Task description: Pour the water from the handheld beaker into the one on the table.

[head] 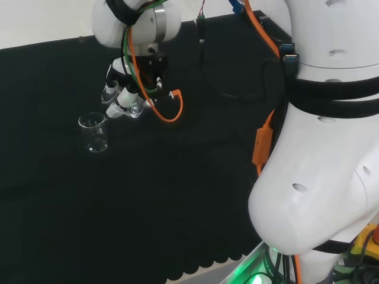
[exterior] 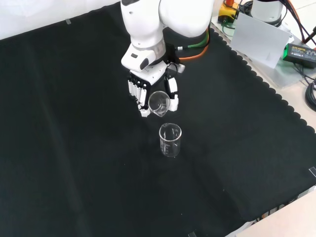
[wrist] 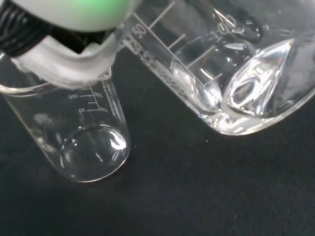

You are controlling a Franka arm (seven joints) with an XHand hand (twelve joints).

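The small clear glass beaker with printed graduations [exterior: 159,102] sits in my grasp, tipped steeply so that its open mouth faces down and forward, above the black cloth [exterior: 74,148]. In the wrist view this held beaker [wrist: 231,64] is close and tilted, with clear water pooled against its lower wall. My black and white hand [exterior: 148,89] has its fingers [exterior: 139,95] curled round one side of the glass and the thumb on the other, clamping it. A second clear glass beaker [exterior: 170,140] stands upright on the cloth just below and in front of the tipped mouth in the front view; whether the two touch I cannot tell. In the head view it [head: 94,132] stands to the left of my hand [head: 121,94], beneath the tilted glass [head: 133,107]
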